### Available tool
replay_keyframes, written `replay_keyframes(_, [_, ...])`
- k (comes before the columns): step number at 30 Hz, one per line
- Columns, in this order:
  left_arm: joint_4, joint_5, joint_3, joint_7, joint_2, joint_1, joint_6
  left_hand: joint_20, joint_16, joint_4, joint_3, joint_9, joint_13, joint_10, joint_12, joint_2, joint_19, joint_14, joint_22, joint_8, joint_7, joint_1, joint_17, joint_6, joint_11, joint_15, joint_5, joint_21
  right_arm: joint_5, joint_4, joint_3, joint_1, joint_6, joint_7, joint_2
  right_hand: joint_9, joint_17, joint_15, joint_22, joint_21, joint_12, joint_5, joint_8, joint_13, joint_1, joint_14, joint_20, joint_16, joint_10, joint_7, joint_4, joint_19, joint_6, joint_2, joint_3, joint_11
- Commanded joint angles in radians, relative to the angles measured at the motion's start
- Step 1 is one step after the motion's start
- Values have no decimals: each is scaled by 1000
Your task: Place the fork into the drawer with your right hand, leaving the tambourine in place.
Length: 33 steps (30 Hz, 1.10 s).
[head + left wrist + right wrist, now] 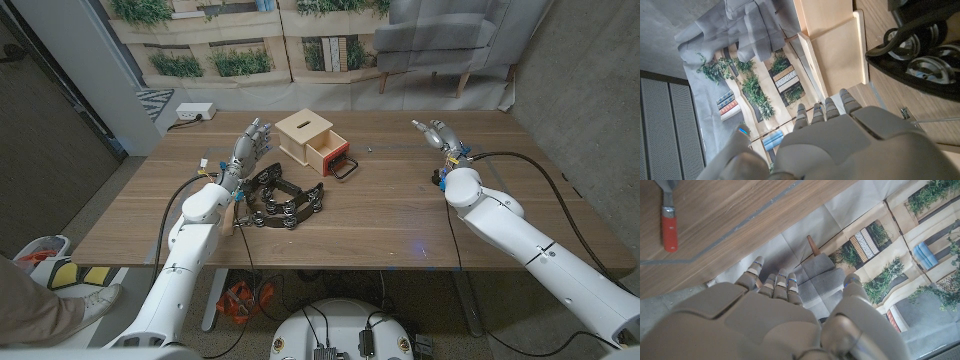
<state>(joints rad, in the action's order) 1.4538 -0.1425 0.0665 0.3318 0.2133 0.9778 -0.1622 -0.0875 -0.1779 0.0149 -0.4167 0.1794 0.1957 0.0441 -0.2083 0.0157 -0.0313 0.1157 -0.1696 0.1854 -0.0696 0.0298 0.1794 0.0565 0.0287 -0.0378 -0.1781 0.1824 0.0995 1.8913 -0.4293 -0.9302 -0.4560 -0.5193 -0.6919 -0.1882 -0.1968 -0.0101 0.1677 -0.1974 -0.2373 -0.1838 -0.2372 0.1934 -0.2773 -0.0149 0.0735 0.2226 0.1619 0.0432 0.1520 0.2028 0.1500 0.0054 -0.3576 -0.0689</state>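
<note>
The wooden table carries a small light-wood box whose drawer is pulled out toward the robot, showing a red front and a black wire handle. Just in front of the box, to its left, lies the black tambourine with its metal jingles, flat on the table.

The left hand stands beside the box on its left, fingers spread and reaching up, gripping nothing; it sits just behind the tambourine. In the left wrist view the hand points toward the box, with the tambourine close by at its side.

The right hand is near the table's far edge, well apart from the drawer, fingers loosely extended and empty. The right wrist view shows that hand reaching past the table's edge, and a red-handled utensil lying on the wood; whether it is the fork cannot be told.
</note>
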Motion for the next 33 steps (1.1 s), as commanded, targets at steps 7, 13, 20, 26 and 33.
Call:
replay_keyframes(7, [-14,21,-11,-8,4,-15,-12,2,-6,8,-1,1,2,5,-6,-2,-7,8,-6,7,-4,8,1,5,-1,2,-3,9,-38,9,-32,29,-66,9,-30,-7,-5,-16,3,5,12,5,13,6,-8,13,0,-7,-6,-32,-6,-2,-19,6,-8,9])
replay_keyframes(13, [9,57,-21,-28,15,-9,-1,1,-7,9,-1,1,2,4,-7,-1,-7,9,-6,8,-4,8,1,9,0,2,-3,9,-40,12,-32,31,-78,13,-39,-9,-8,-10,4,8,15,6,15,8,-7,18,14,-7,-12,-42,-9,-9,-21,11,-7,16])
replay_keyframes(20, [16,59,-23,-26,18,-8,10,1,-6,10,-2,1,2,2,-7,0,-9,10,-5,7,-5,10,1,9,2,1,-3,8,-33,3,-22,18,-51,13,-47,-12,-16,-41,5,3,1,8,10,15,-15,-2,14,6,46,-94,-10,1,5,18,-1,121])
replay_keyframes(26, [21,58,-21,-24,21,-5,8,2,-7,12,-2,1,2,3,-7,0,-9,9,-5,7,-5,12,1,10,1,1,-3,8,-31,7,-16,10,-52,10,-53,-12,-16,-51,5,3,0,8,8,16,-17,3,6,4,51,-95,-9,2,12,18,0,122])
replay_keyframes(33, [30,53,-17,-21,23,2,7,3,-7,13,-3,1,2,3,-7,1,-9,10,-5,7,-4,13,1,12,2,1,-3,9,-29,8,-10,2,-47,3,-54,-13,-15,-58,5,4,-1,6,4,17,-31,1,-2,5,65,-99,-6,1,25,28,-6,127])
